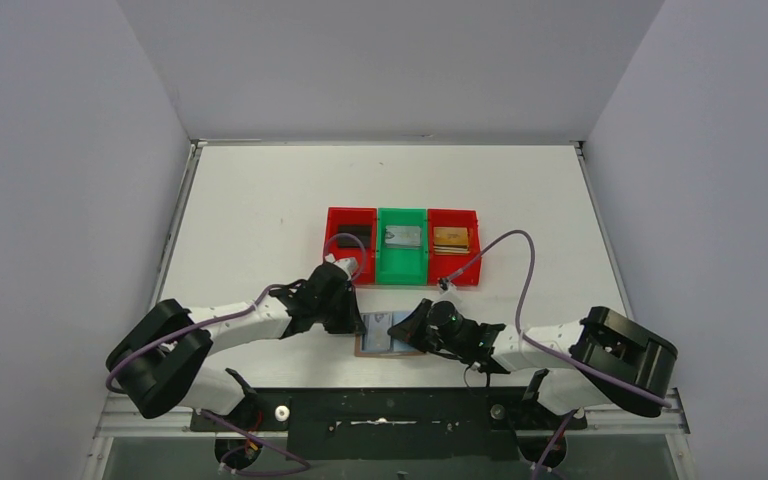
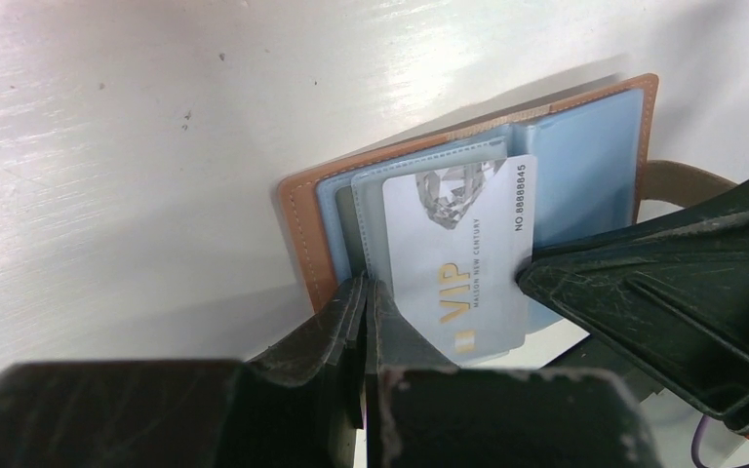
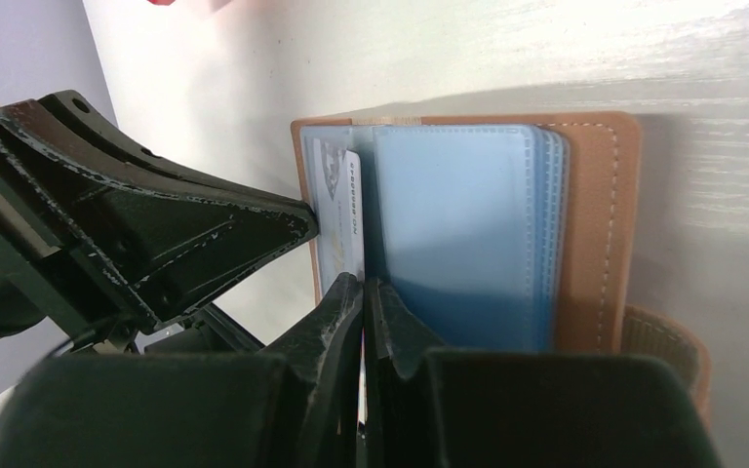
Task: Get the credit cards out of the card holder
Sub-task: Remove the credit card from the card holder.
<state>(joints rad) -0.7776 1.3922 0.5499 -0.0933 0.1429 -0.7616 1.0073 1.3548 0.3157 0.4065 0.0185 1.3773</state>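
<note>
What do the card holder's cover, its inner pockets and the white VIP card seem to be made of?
The card holder: tan matte leather or imitation, stitched edges. Its inner pockets: light blue soft plastic, likely, with pressed seams. The card: stiff smooth plastic, probably, with printed gold letters.

Tan card holder [image 2: 297,224]; blue lining [image 2: 585,146]; pale card [image 2: 458,253].

The whole table [image 1: 260,200] is viewed from above and behind the arm bases [image 1: 235,392], facing down toward its far edge, from a distance. The 2 wrist views are taken at very close range near the table's near edge, faced toward each other. The open card holder [image 1: 388,335] is shared by all 3 views.
</note>
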